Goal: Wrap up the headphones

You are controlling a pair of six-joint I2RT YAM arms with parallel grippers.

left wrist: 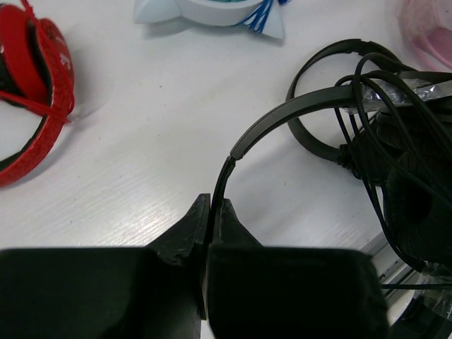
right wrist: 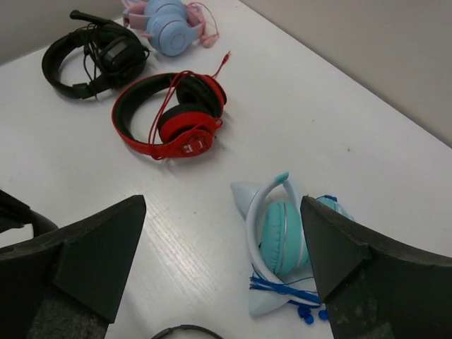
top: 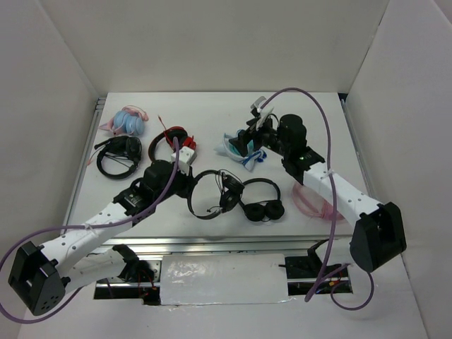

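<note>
**Left gripper pinned on headband, cable loops loose at the cups**

The headphones are held above the table, nearer the arm bases than the red headphones and a little to their right. The left gripper is clamped on the thin headband, its fingers pressed together with only the band between them. The grip sits near the top middle of the arc. The cable runs in several loose strands over the far end of the band and down across the earcups. I can't tell how many turns are on, or where the plug is.

The right gripper is spread wide and holds nothing. It hovers over the white-and-teal headphones, to the right of the red headphones and on about the same line as them.

Step in hand, as I judge it, is steadying the band so the free arm can lay the cable around it.
- Hold the pinch firm and the band steady, because the band is thin and could twist out of the grip.
- Bring the right gripper toward the near edge from the red pair and take one free strand, not the whole bundle.
- Lay the turns snug at the cups without dragging the fat-cupped black pair, which touches or sits just beside the cable side
</note>
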